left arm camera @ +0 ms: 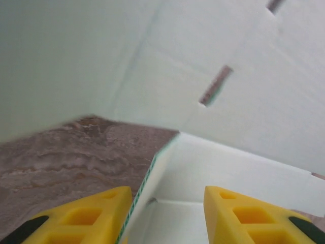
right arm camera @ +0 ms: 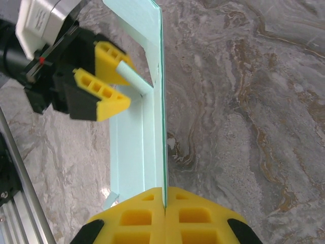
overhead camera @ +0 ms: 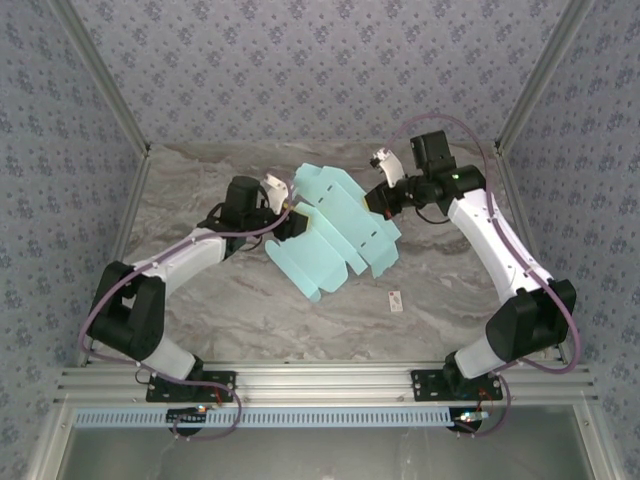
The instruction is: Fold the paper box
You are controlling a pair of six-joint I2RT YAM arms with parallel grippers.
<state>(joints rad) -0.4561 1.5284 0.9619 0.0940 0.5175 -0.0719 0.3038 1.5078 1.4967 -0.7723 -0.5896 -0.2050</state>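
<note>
The paper box (overhead camera: 335, 235) is a pale turquoise die-cut sheet, partly lifted off the marble table between both arms. My right gripper (right arm camera: 165, 190) is shut on the sheet's thin edge (right arm camera: 162, 112), which stands upright between its yellow fingers. My left gripper (left arm camera: 167, 203) is open at the opposite side, its fingers either side of a raised flap edge (left arm camera: 147, 178) that runs close to the left finger (left arm camera: 96, 213). In the right wrist view the left gripper (right arm camera: 114, 76) straddles a narrow flap. White card panels with a slot (left arm camera: 216, 85) rise just ahead of the left gripper.
A tiny white tag (overhead camera: 396, 300) lies on the table (overhead camera: 250, 300) right of centre, near the front. An aluminium rail (overhead camera: 320, 382) runs along the near edge, and patterned walls enclose the table on three sides.
</note>
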